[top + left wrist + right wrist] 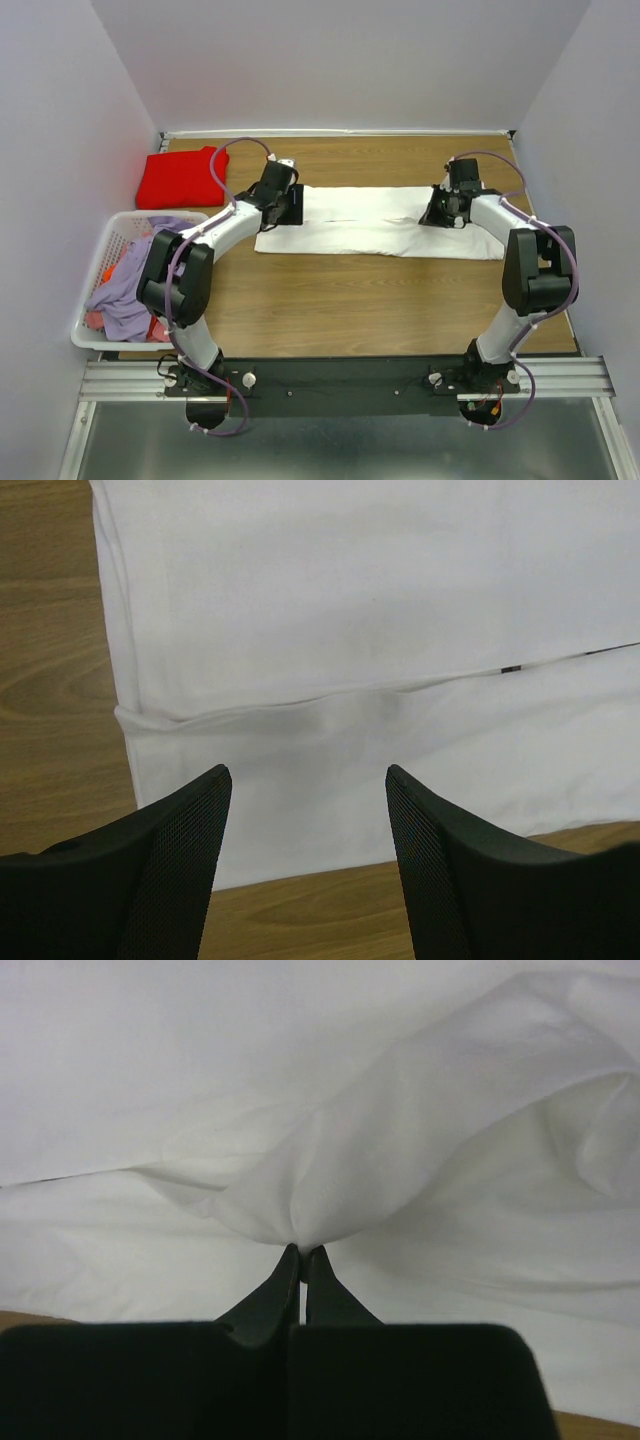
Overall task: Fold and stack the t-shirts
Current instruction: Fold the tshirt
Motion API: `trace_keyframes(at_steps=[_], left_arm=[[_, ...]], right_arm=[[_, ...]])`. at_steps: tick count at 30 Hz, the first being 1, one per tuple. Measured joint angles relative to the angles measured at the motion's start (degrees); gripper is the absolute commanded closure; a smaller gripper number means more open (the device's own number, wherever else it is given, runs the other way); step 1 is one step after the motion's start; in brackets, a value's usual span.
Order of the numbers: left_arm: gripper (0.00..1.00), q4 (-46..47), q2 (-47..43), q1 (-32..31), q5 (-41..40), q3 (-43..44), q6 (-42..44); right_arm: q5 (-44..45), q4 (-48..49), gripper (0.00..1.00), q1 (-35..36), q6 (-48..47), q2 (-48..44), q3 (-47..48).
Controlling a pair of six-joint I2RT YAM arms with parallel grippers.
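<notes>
The white t-shirt (370, 225) lies across the middle of the table as a long folded strip. My left gripper (290, 208) hovers open over its left end. In the left wrist view the gripper (308, 775) has nothing between its black fingers (190, 840), with the shirt's (350, 600) folded edge beneath. My right gripper (440, 215) is at the strip's right end. In the right wrist view it (303, 1250) is shut, pinching a peak of the white cloth (400, 1110) at its tips. The red t-shirt (182, 178) sits folded at the far left corner.
A white slatted laundry basket (88, 300) stands at the table's left edge, holding purple cloth (125, 295) and other clothes. Pale walls close in the table on three sides. Bare wood (350, 300) lies between the strip and the arm bases.
</notes>
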Motion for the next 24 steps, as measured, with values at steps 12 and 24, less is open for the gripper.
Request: trace_keyframes(at_steps=[12,24], left_arm=[[0.28,-0.04,1.11,-0.63,0.5,1.16,0.39],[0.28,-0.59,3.93,-3.37,2.14,6.47,2.12]], right_arm=[[-4.61,-0.79,0.68,0.48,7.02,0.17,-2.29],[-5.01,-1.55,0.65,-5.38,6.95,-7.26,-2.27]])
